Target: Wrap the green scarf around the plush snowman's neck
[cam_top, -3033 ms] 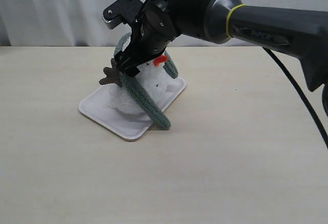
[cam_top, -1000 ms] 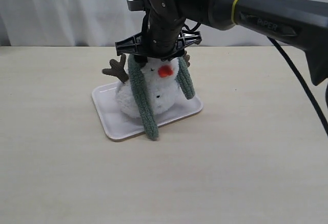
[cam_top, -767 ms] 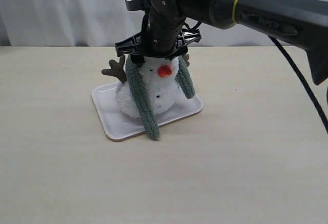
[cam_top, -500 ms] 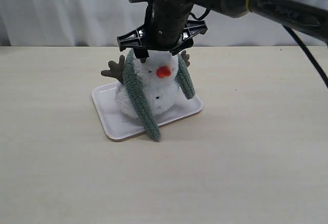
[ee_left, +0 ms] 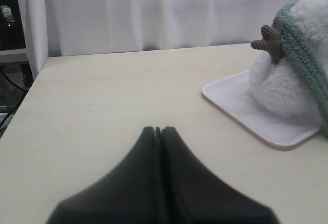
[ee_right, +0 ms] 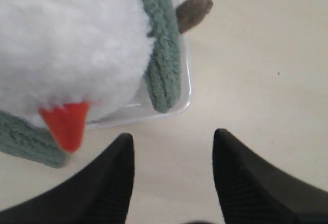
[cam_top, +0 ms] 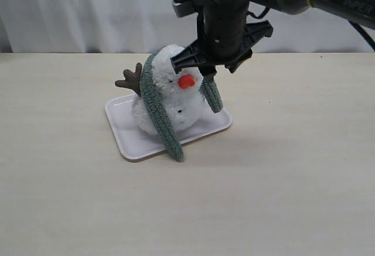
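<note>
Risen rightward off the head of the plush snowman (cam_top: pixel 183 102), our right gripper (ee_right: pixel 173 137) hangs with jaws partly apart, gripping nothing. Nearest us, the long end of the green scarf (cam_top: pixel 158 111) reaches the table (cam_top: pixel 269 174); it loops behind the snowman, which we see on the white tray (cam_top: pixel 125 132).

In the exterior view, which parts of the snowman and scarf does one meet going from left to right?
Brown twig arm, long end of the green scarf, orange nose, short end of the green scarf.

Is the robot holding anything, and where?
No. The right gripper is open near the plush snowman, and the left gripper is shut on nothing.
</note>
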Tool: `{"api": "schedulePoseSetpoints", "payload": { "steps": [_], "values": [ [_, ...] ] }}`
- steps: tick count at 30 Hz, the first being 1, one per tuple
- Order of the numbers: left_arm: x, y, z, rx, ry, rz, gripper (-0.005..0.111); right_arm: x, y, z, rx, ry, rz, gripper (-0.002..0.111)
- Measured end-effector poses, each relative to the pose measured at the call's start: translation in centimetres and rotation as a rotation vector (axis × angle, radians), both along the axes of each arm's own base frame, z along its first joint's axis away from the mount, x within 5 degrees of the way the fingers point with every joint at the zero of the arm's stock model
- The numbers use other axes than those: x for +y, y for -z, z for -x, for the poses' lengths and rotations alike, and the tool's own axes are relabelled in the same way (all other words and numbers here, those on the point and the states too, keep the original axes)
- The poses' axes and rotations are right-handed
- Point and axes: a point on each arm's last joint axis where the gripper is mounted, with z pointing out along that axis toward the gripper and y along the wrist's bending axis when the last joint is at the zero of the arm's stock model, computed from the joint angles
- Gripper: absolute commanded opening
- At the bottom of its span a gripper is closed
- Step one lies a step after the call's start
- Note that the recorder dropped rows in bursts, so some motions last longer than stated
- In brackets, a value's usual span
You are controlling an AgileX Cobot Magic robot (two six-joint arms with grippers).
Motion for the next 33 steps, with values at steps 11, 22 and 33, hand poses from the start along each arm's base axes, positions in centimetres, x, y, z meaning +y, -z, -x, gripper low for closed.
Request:
{"api": "schedulePoseSetpoints", "payload": {
  "steps": [11, 22, 33],
  "values": [
    [0.0, 0.0, 0.0, 0.000, 0.000, 0.000, 0.000, -1.7, 6.0, -1.0, -0.045, -0.043, -0.071, 0.046],
    [0.0, 0.0, 0.0, 0.000, 0.000, 0.000, 0.000, -1.1, 6.5, -2.1, -0.191, -0.142, -0.089, 0.053],
    [0.0, 0.0, 0.0, 0.000, 0.000, 0.000, 0.000, -1.0, 10.0, -2.8, -0.138, -0.161, -0.035, 0.022]
  ]
}}
